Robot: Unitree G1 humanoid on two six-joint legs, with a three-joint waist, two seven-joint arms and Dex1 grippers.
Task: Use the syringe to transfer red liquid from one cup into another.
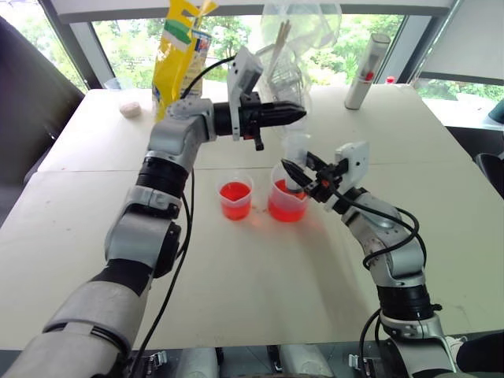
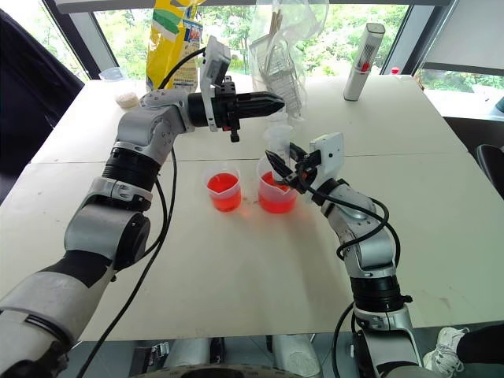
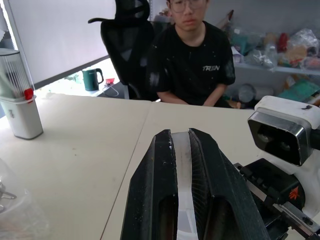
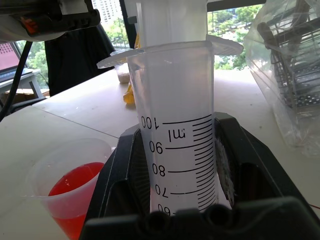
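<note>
While our right end effector (image 1: 303,175) clamps the barrel of the syringe (image 1: 297,160) and holds it upright with its lower end inside the larger cup (image 1: 287,201), our left end effector (image 1: 293,115) hangs level just above the syringe top, its two black fingers pressed together on a pale strip that we take to be the plunger, though we cannot be certain. Red liquid (image 1: 285,209) fills the bottom of the larger cup; the smaller cup (image 1: 235,197), just beside it on the white worktop (image 1: 260,283), also holds some red. A white bottle (image 1: 366,71) with a red mark stands well apart near the window, and a person (image 3: 192,60) sits across the worktop. We judge the syringe light, stiff and smooth-walled, likely to slip or twist if gripped near its printed scale with wet pads, so the barrel is best held mid-body below the flange, as now. Both cups look thin and easy to tip, so a sideways tug on the plunger could upset them.
</note>
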